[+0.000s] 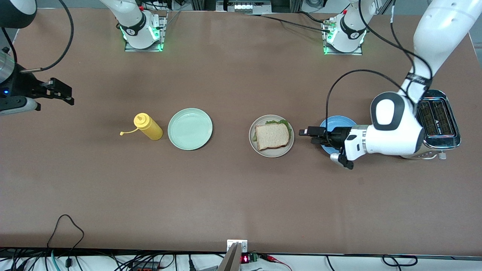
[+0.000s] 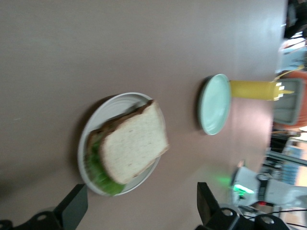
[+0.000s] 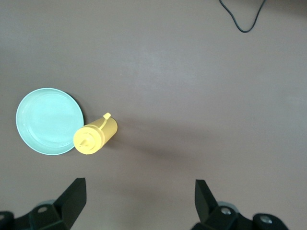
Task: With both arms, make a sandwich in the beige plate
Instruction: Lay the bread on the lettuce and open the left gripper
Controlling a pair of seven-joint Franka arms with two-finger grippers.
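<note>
My left arm covers much of the blue plate [image 1: 337, 122] and part of the toaster [image 1: 438, 117].

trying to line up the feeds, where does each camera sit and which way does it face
Front view: high across the table, facing both bases; shows the left tool over the blue plate, the right tool waiting at its table end.
Left wrist view: on the left wrist, looking at the sandwich in the beige plate; its open fingers show.
Right wrist view: looking down at the mustard bottle; open fingers show.
All share the mint-green plate.
</note>
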